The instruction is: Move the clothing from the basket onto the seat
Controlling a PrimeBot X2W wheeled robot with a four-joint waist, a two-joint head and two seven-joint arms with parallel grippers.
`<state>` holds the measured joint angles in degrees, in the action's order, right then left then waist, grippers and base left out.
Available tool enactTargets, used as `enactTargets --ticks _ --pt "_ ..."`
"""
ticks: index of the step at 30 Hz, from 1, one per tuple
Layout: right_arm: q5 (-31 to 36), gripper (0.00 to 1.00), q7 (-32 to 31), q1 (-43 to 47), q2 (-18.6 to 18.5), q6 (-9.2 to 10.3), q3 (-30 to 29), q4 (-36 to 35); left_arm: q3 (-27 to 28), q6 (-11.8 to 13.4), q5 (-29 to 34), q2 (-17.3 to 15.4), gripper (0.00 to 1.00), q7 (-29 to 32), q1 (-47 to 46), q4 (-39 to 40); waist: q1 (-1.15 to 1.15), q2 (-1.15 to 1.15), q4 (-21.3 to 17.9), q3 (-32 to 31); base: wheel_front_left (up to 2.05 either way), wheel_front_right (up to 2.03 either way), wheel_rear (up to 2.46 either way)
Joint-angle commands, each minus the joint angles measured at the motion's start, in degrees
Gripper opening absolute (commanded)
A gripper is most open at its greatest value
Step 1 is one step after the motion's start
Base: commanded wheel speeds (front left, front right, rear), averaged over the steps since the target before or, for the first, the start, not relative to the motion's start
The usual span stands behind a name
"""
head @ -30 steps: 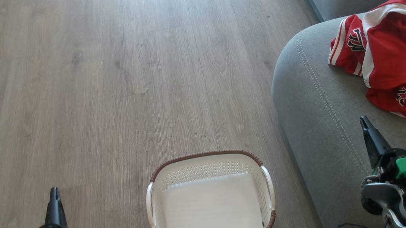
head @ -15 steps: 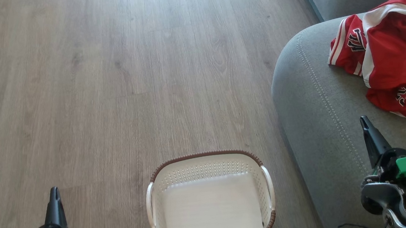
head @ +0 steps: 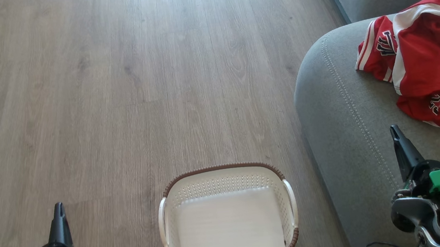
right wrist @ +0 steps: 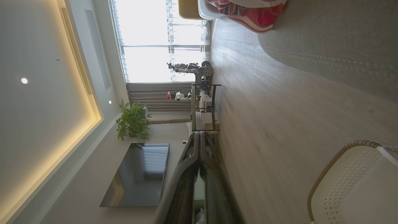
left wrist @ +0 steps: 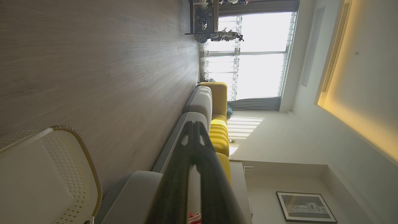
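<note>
Left gripper [head: 58, 206] sits at the near left over the wood floor [head: 116, 89], fingers pressed together, holding nothing; right gripper [head: 392, 129] hangs at the near right above the grey seat [head: 340, 126], likewise pinched together on nothing; I see the red, white-trimmed clothing [head: 424, 63] crumpled on the seat's far right; the basket [head: 225, 167] stands on the floor between them, just left of the seat.

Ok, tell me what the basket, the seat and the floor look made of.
Basket: looks like matte cream plastic, moulded perforations; brown rim woven-look.
Seat: grey woven fabric, stitched seams.
Floor: wood-look planks, grain and joints; real wood or laminate unclear.
</note>
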<state>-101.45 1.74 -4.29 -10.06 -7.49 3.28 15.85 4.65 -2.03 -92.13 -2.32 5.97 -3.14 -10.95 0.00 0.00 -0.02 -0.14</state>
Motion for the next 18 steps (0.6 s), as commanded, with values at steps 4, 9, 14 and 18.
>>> enactTargets --ticks 4,9,14,18 --pt "-0.71 0.0 0.78 -2.72 -1.54 0.0 1.52 -2.33 1.99 -0.49 -0.01 -0.56 0.0 0.45 -2.69 2.18 0.0 0.0 0.0 0.0 0.0 0.0 0.0" --pt "-1.16 0.0 1.2 -2.71 -1.93 0.0 2.03 -2.45 1.98 -0.49 -0.01 -0.56 0.0 0.45 -2.69 2.19 0.0 0.0 0.0 0.01 0.0 0.0 0.0" --pt "-1.61 0.0 1.62 -2.71 -2.33 0.0 2.54 -2.58 1.98 -0.49 -0.01 -0.56 0.0 0.45 -2.69 2.2 0.0 0.0 0.0 0.01 0.0 0.0 0.0" --pt "-1.97 0.0 1.96 -2.71 -2.65 0.0 2.96 -2.69 1.98 -0.49 -0.01 -0.56 0.0 0.45 -2.69 2.2 0.0 0.0 0.0 0.01 0.0 0.0 0.0"
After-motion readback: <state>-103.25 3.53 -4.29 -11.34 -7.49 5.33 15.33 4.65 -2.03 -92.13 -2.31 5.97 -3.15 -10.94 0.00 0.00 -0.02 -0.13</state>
